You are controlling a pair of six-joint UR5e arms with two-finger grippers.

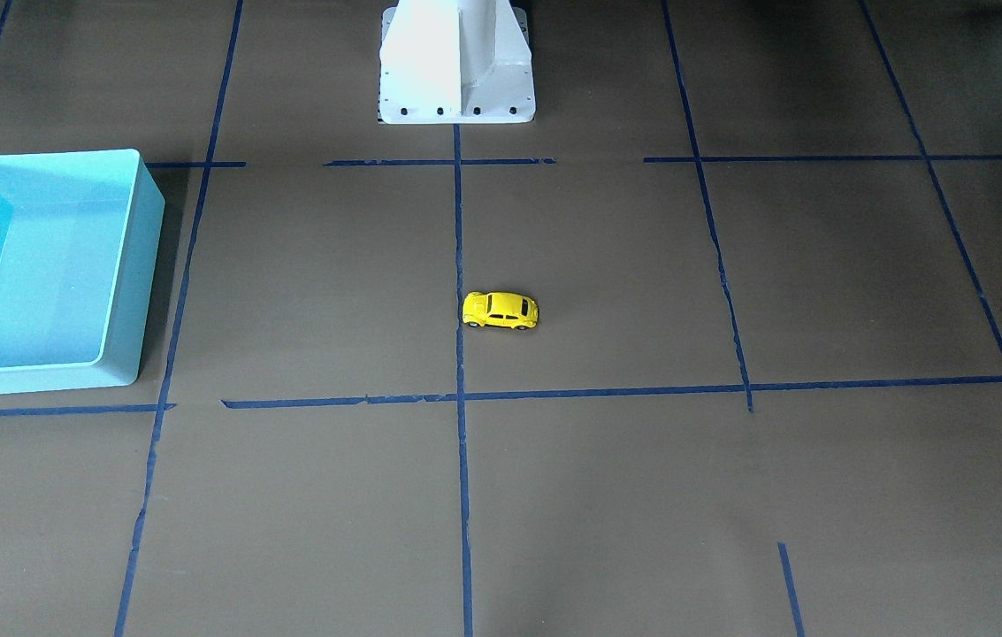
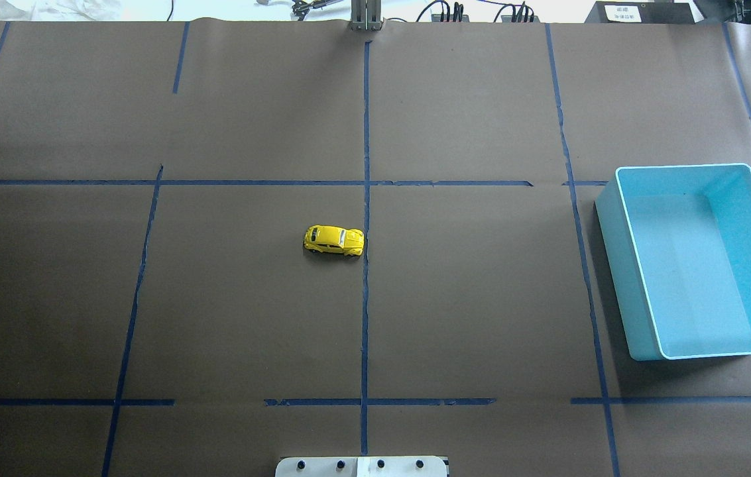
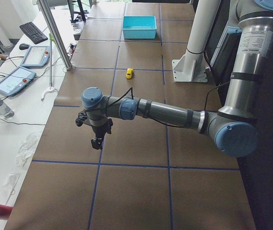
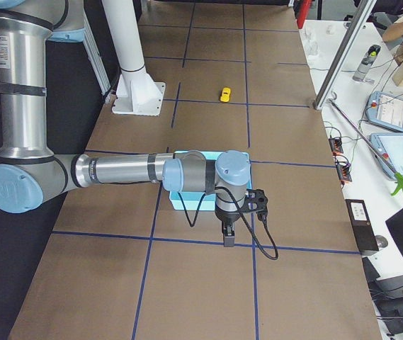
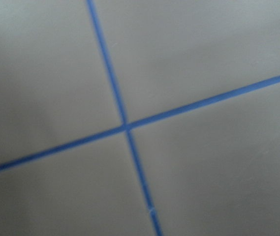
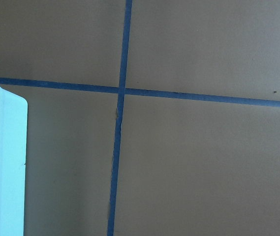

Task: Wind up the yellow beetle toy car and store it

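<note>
Plainly, we are at the very start: the yellow toy car (image 2: 335,240) stands on its wheels near the middle of the worktop (image 2: 481,311). It is just beside the blue tape line (image 2: 365,318) down the centre, on our left arm's side. The turquoise bin (image 2: 622,278) sits well apart from it on our right side, with nothing in it that we can see.

Our left claw (image 3: 97,142) hangs over bare worktop toward the left end, far from the car. Our right claw (image 4: 228,239) hangs just beside the bin's outer corner. Each shows only in a side view, and while the left is released, we cannot tell whether the right is released or clenched. Neither has the car.

We judge the step in hand to be the reach. One arm must travel to the car, come down with its fingers either side of the small rounded body, and close gently. The car rolls freely, so a careless touch could send it off.
</note>
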